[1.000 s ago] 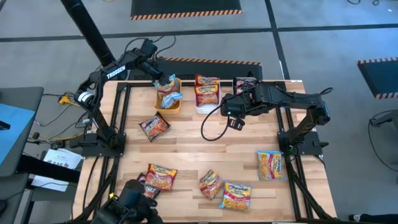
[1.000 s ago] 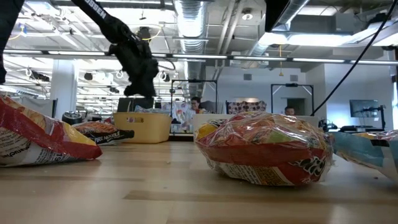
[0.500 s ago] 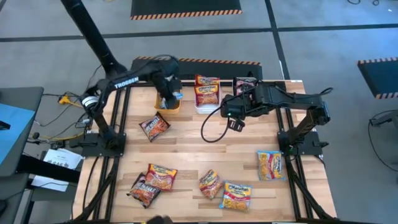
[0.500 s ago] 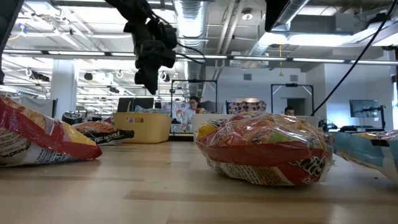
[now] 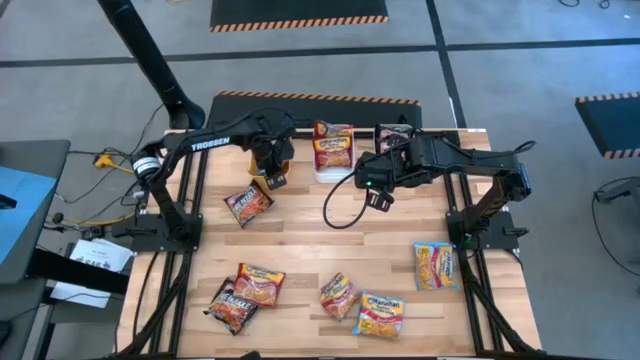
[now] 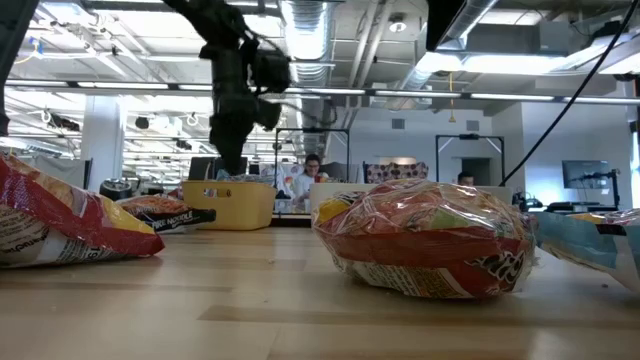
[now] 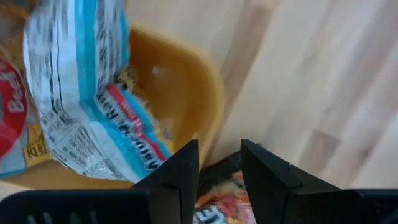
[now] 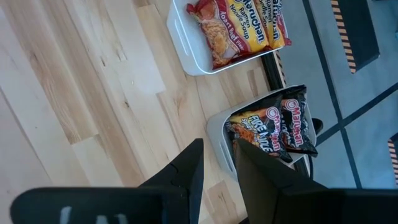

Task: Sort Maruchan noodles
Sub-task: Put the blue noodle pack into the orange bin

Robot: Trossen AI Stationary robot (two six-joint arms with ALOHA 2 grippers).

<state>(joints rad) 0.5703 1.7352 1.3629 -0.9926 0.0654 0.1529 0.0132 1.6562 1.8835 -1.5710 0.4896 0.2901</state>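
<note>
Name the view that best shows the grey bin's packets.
Right wrist view: the dark red-black packets in the grey bin show their lettering. High view shows them small, partly behind the right arm; low and left wrist views show none.

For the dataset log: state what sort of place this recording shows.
Probably an open-plan robotics lab or industrial workspace: exposed ceiling ducts, hazard-striped floor mats, and monitors at desks beyond the wooden table.

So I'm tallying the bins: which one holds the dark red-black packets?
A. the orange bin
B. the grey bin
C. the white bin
B: the right wrist view shows the dark red-black packets in the grey bin; the white bin holds red-orange packets.
</note>
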